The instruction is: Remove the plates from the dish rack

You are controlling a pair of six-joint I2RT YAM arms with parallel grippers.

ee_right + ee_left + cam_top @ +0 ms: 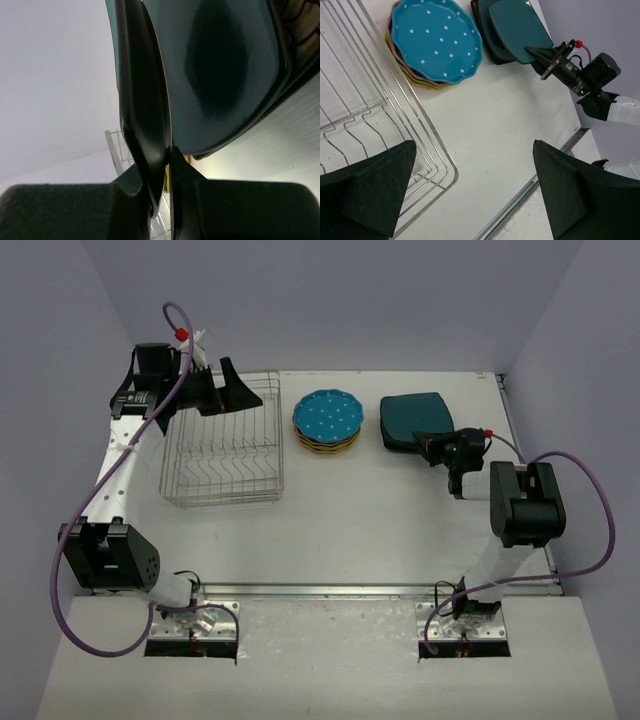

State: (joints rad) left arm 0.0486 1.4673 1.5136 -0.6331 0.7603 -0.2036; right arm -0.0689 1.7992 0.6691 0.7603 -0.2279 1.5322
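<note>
- Pinching the near edge of the dark teal plate [410,415], the right gripper [430,440] is clamped tight; the plate runs away beyond its fingers, over a black plate [490,50].
- Just left, the dotted blue plate [328,414] tops the round stack.
- Far left, the left gripper [238,390] gapes wide over the dish rack [220,502], at its back edge.

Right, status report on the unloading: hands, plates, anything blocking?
Left hand open above dish rack. Right hand shut on teal plate edge, over black plate. Rack holds no plates. Nothing blocking.
</note>
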